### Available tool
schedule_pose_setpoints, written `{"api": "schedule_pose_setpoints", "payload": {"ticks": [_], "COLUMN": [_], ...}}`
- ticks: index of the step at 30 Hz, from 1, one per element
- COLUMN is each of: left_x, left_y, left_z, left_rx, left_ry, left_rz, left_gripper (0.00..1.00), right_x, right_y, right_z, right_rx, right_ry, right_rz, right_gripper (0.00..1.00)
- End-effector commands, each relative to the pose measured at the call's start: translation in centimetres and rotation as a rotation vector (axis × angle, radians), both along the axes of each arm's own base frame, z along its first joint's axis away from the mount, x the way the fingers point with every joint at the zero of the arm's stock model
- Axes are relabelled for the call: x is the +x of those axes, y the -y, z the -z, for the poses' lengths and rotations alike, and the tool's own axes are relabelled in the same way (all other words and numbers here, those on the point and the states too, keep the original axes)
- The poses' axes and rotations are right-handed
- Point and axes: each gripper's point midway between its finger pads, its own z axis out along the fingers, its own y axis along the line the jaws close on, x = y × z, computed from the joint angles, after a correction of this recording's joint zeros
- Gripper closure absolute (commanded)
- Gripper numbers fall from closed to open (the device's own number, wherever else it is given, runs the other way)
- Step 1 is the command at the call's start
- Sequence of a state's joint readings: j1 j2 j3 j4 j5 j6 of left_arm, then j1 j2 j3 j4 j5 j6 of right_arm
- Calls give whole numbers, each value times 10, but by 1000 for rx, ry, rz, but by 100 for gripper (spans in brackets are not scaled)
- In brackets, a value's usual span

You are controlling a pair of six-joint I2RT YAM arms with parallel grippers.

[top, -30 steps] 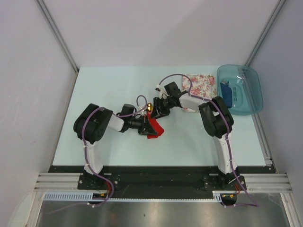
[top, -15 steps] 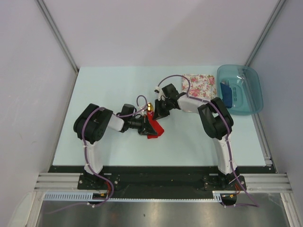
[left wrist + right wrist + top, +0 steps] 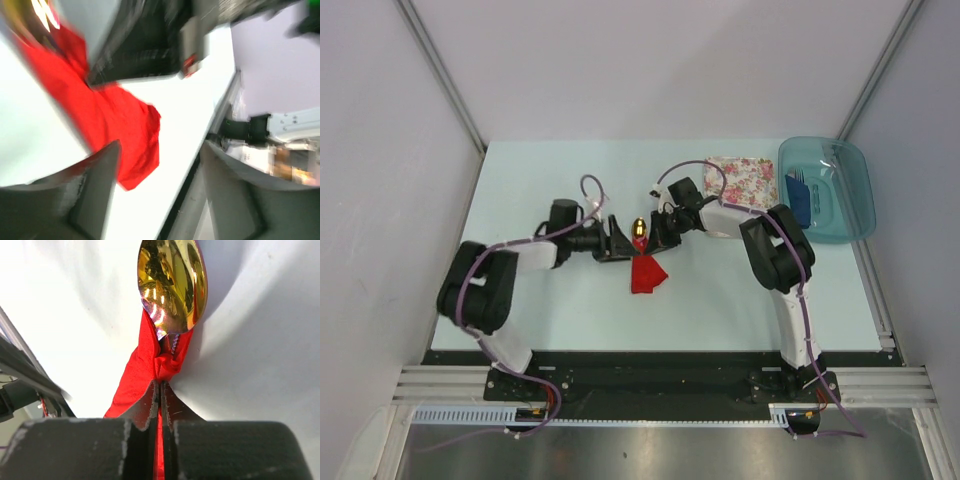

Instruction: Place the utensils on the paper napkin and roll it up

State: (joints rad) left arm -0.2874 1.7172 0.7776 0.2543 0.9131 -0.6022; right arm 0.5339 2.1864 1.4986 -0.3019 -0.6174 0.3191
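The red paper napkin point(image 3: 647, 273) lies crumpled mid-table, bunched around a utensil whose gold spoon head point(image 3: 640, 229) sticks out at its far end. My right gripper point(image 3: 651, 240) is shut on the napkin's bunched upper end; in the right wrist view the jaws point(image 3: 161, 386) pinch red paper point(image 3: 142, 377) just below the spoon head point(image 3: 172, 285). My left gripper point(image 3: 618, 241) stands open just left of the spoon, with nothing in it. The blurred left wrist view shows the napkin point(image 3: 112, 117) beyond its spread fingers point(image 3: 87, 197). The rest of the utensil is hidden in the paper.
A white floral napkin point(image 3: 745, 180) lies at the back right under the right arm. A teal bin point(image 3: 850, 170) holding blue items point(image 3: 799, 200) stands at the right edge. The table's near edge point(image 3: 187, 197) shows in the left wrist view.
My left gripper let go of the napkin, opened and swung back and left. My right gripper closed on the napkin's upper end. The red napkin now lies uncovered.
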Motion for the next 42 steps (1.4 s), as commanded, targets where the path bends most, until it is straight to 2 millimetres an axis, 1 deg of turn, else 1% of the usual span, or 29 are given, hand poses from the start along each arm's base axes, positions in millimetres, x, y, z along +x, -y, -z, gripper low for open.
{"api": "schedule_pose_setpoints", "payload": {"ticks": [1,3,4,6,9,10,11,13,16,17,18,21,23,24,25,26,28,30,31,32,33,34,35,37,38,39,40,41,42], "left_x": [30,28,32,35,38,42,43,50,54,55,53,51,47,47,44,38,38,40,37,35,32,27,22,10,0,-9,-14,-25,-29], "left_y": [-49,-66,-81,-101,-119,-131,-136,-149,-160,-162,-162,-160,-157,-158,-155,-147,-150,-151,-150,-149,-148,-146,-144,-137,-134,-130,-129,-126,-125], "left_z": [-61,-65,-71,-73,-81,-84,-92,-98,-116,-119,-129,-140,-140,-131,-132,-139,-151,-167,-179,-185,-190,-199,-204,-214,-219,-221,-220,-229,-231], "left_rx": [83,122,144,188,254,276,292,336,330,324,321,297,287,305,279,209,165,143,136,124,119,112,102,67,50,30,17,-7,-16], "left_ry": [268,248,280,281,341,358,401,449,548,593,647,734,700,677,671,668,682,731,776,782,795,823,833,861,878,887,902,914,927], "left_rz": [-84,-113,-140,-178,-225,-264,-286,-345,-412,-425,-431,-419,-380,-346,-304,-257,-289,-320,-322,-325,-328,-322,-313,-273,-260,-236,-238,-248,-255], "left_gripper": [9,4,0,0,0,0,0,0,0,0,0,0,0,0,0,1,0,0,0,0,0,0,0,0,0,0,0,0,0], "right_x": [-2,1,2,4,8,8,7,7,6,6,6,7,6,7,6,6,4,2,1,-3,-8,-10,-14,-28,-33,-43,-49,-53,-62], "right_y": [-1,-4,-5,-7,-10,-12,-13,-12,-13,-14,-14,-14,-14,-15,-15,-15,-15,-16,-17,-18,-17,-19,-18,-18,-19,-18,-18,-18,-17], "right_z": [-16,-26,-28,-40,-54,-58,-60,-62,-67,-71,-72,-81,-89,-93,-99,-105,-118,-139,-148,-164,-169,-185,-191,-217,-225,-242,-251,-263,-277], "right_rx": [59,86,98,119,151,160,170,174,182,186,186,194,203,209,218,226,242,259,271,290,292,308,310,327,334,346,355,366,376], "right_ry": [-1,15,28,55,101,113,111,114,124,130,132,147,158,167,171,185,201,248,267,303,301,328,348,393,410,458,479,510,543], "right_rz": [-14,-8,-7,3,8,3,-7,-13,-26,-30,-33,-43,-60,-66,-72,-82,-96,-118,-132,-157,-169,-189,-212,-251,-267,-297,-313,-327,-344], "right_gripper": [100,100,100,100,100,100,100,100,100,100,100,100,100,100,100,100,100,100,100,100,100,100,100,100,100,100,100,100,100]}}
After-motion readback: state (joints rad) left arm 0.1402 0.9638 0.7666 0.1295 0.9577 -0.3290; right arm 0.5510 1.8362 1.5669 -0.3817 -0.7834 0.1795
